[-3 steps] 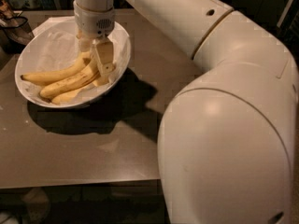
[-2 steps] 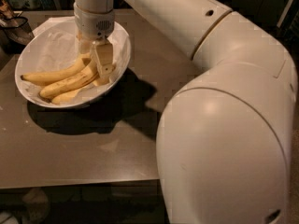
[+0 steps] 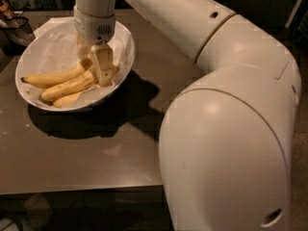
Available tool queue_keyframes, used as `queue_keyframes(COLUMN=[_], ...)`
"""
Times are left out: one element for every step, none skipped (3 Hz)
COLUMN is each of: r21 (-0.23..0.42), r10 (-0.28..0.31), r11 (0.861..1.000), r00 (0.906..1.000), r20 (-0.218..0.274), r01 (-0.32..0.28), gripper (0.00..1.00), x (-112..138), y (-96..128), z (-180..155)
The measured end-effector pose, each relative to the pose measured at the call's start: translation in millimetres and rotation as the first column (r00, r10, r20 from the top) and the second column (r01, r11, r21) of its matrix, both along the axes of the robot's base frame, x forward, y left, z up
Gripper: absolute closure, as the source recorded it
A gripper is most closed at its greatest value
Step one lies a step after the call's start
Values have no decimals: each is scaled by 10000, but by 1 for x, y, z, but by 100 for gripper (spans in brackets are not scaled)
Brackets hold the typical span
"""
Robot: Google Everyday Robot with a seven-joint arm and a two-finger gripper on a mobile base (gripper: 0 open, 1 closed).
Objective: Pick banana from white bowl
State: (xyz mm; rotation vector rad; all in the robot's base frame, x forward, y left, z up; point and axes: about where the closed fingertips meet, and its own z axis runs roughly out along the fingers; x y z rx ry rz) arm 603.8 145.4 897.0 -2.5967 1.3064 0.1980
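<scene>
The white bowl (image 3: pixel 33 88) sits at the back left of the brown table, lined with white paper. Three yellow bananas lie in it, pointing left. The middle one is the banana (image 3: pixel 67 87), long and thick with thin dark streaks. A slimmer banana (image 3: pixel 50 77) lies just behind it and a short pale one (image 3: pixel 66 100) in front. My gripper (image 3: pixel 96 73) reaches straight down into the bowl's right half and sits at the bananas' right ends, covering them. Whether it holds the banana does not show.
The brown table (image 3: pixel 96 153) runs to a front edge near the bottom of the view. A dark object (image 3: pixel 14 28) stands at the far left, just behind the bowl. My arm's large white elbow (image 3: pixel 231 153) fills the right foreground.
</scene>
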Motion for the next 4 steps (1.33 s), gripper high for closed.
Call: queue_keyframes(r21=[79,192,192,220], r10=[87,118,118,23], r11=[9999,9997,9997,9998], r00=[9999,9998,9998,9999], r20=[-106,-144,-143,-156], r01=[-86,-116,-115,-20], gripper=[49,72,96,100], x=[-1,0,0,2], y=[3,3,3,-2], z=[-1,0,3,2])
